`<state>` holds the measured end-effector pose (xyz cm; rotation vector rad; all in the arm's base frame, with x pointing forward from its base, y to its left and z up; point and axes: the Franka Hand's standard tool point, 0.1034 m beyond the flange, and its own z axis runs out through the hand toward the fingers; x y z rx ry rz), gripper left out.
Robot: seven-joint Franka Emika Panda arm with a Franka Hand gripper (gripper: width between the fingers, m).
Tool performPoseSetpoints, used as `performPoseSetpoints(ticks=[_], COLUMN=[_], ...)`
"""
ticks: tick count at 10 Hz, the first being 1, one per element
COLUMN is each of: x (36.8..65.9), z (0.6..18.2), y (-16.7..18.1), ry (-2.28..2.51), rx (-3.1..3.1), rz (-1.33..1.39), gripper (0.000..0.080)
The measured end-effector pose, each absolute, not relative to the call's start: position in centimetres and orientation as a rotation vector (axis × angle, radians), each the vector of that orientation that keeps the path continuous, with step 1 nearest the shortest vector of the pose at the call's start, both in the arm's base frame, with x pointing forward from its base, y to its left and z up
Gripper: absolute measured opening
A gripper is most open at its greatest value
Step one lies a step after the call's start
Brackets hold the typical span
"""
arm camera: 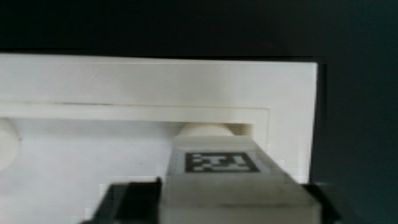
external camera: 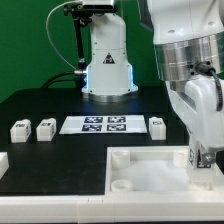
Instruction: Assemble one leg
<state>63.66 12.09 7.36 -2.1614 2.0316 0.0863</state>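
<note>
My gripper point(external camera: 205, 157) is low over the corner of the large white rimmed panel point(external camera: 150, 168) at the exterior view's right. In the wrist view my gripper point(arm camera: 222, 207) is shut on a white leg point(arm camera: 221, 165) whose black-and-white tag faces the camera. The dark fingers point(arm camera: 132, 205) press on both of its sides. The leg's far end is at a round corner socket point(arm camera: 208, 128) of the panel point(arm camera: 107, 85); I cannot tell how deep it sits. Three more legs lie on the black table: two at the exterior view's left point(external camera: 20, 130) point(external camera: 45, 128) and one at its right point(external camera: 157, 125).
The marker board point(external camera: 103, 124) lies flat on the table between the loose legs. The robot's white base point(external camera: 107, 60) stands behind it. A white block point(external camera: 3, 162) sits at the left edge of the exterior view. The panel's near corner socket point(external camera: 121, 185) is open.
</note>
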Motion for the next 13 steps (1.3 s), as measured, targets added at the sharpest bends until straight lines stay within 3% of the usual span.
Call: performPoseSetpoints(ticks=[1, 2, 3, 4, 7, 11, 12, 13], x=[63.64, 63.38, 63.22, 63.52, 63.38, 63.56, 63.54, 63.53], z=[7.36, 7.44, 7.83, 7.85, 7.78, 8.12, 8.12, 8.12], y=[12.16, 12.38, 12.73, 12.65, 12.42, 12.20, 12.24, 12.31], ry=[2.029, 1.878, 1.646, 1.540, 1.094, 0.127, 0.108, 0.171], rx=[-2.164, -2.312, -2.506, -2.560, -2.790, -3.054, -3.053, -3.047], rz=[0.087, 0.104, 0.131, 0.104, 0.069, 0.019, 0.019, 0.023], gripper=[0.0503, 0.0503, 0.0618, 0.0640, 0.0648, 0.0649, 0.0649, 0.0535])
